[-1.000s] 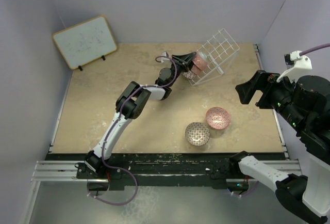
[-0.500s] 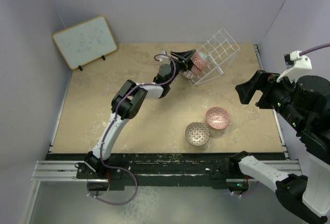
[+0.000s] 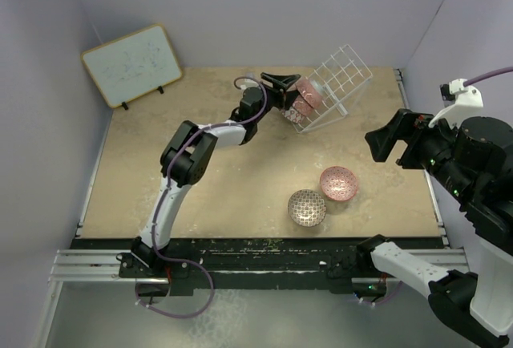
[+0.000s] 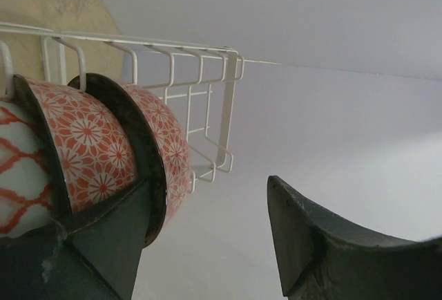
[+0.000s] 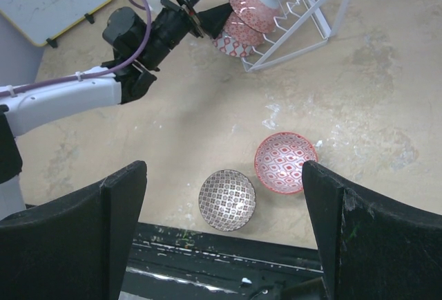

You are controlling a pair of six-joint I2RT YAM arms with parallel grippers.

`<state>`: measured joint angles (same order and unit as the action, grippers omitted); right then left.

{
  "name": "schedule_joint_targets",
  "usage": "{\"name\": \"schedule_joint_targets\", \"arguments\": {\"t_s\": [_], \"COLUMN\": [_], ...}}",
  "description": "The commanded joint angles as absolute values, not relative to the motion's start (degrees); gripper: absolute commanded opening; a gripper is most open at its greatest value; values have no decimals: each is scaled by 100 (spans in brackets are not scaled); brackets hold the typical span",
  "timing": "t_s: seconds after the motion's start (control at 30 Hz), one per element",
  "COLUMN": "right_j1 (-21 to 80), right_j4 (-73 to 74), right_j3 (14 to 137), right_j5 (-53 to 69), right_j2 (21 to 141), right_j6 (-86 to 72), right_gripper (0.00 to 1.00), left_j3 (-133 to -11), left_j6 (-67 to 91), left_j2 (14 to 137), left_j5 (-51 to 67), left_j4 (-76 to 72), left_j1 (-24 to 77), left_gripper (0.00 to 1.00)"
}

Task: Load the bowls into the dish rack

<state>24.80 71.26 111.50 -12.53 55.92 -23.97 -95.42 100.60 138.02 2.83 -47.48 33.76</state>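
- Work left lies nearest the arm bases. A brownish-grey lattice-patterned round ceramic bowl (image 3: 307,208) and a pink-red patterned round ceramic bowl (image 3: 338,184) sit mouth-up, just beside each other, on the beige stone-look table (image 3: 176,188). Both are well apart from the rack.
- The right gripper (image 5: 224,166) hangs high above those two bowls. Its fingers are spread wide and nothing is between them.
- Farther back, the left gripper (image 4: 207,189) reaches to the low end of the rack. Its jaws are parted and only bare wall shows in the gap, so it grasps nothing. One finger sits at the dark rim of the nearest racked bowl; whether it touches the rim cannot be told.
- Farthest back, the white wire grid dish rack (image 3: 341,75) stands tilted near the back wall. Three red-and-white patterned ceramic bowls (image 5: 242,20) stand on edge in it, in a row between its rods.
- By this layout, three of the five bowls are loaded and two are left. The latest placement looks finished, since that bowl rests on the wires with no grip on it.
- Each remaining bowl needs picking off the table and carrying across to a free slot.
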Motion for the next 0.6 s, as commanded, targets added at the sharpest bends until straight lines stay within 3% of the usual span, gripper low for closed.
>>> {"name": "schedule_joint_targets", "arguments": {"t_s": [0.0,0.43,0.57], "right_j1": [2488,2489,2487], "right_j4": [6977,6793,6702], "right_j3": [11106,10998,10957], "right_j5": [-1244,-1105,-1047], "right_j2": [5608,5616,5629], "right_j6": [-2329,-2329,-2323], "right_gripper": [96,96,96], "left_j3": [-9408,-8916,-8916], "left_j6": [9684,9474,9202], "left_j2": [13250,12795,12557], "left_j5": [471,729,927], "left_j4": [-4146,-4224,-4160], "left_j1": [3277,3023,2917], "left_gripper": [70,73,78]}}
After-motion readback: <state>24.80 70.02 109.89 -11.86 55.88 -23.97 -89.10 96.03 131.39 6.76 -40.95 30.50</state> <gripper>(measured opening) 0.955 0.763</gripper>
